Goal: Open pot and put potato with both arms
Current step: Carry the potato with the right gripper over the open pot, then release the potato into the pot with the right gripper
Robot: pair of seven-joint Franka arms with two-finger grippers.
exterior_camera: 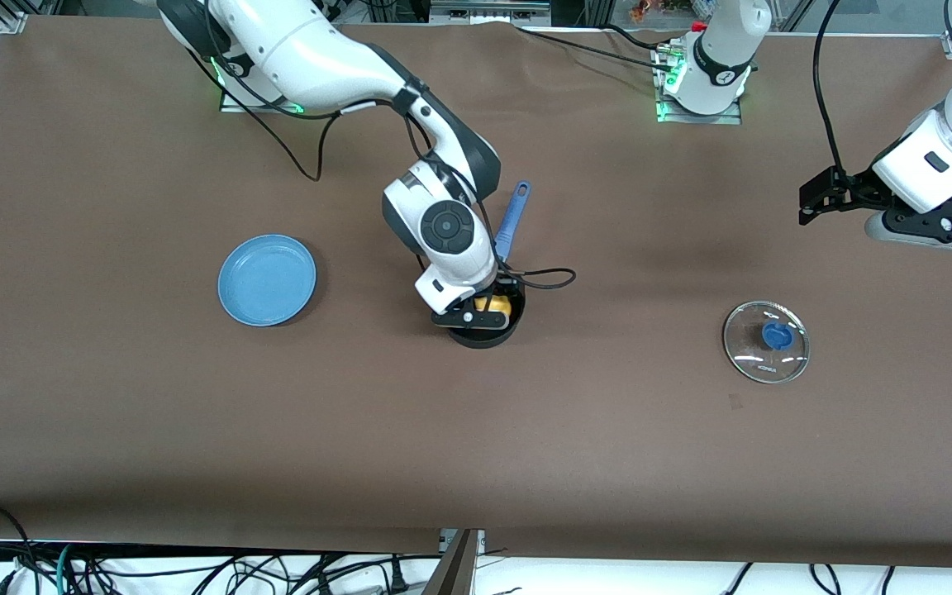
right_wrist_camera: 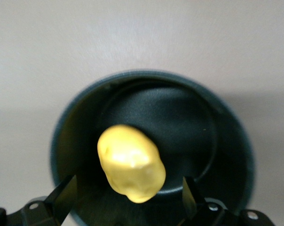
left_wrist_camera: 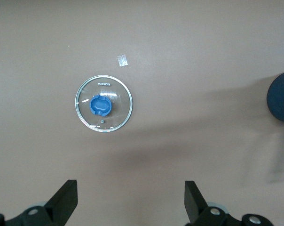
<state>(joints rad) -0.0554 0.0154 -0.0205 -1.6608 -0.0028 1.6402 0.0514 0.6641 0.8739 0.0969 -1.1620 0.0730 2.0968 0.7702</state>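
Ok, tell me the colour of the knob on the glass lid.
Blue. The knob on the lid shows best in the left wrist view.

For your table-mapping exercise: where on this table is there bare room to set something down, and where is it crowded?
Bare cloth lies between the blue plate and the pot, between the pot and the glass lid, and along the table edge nearest the front camera. It is crowded at the pot, where the right gripper hangs over the potato.
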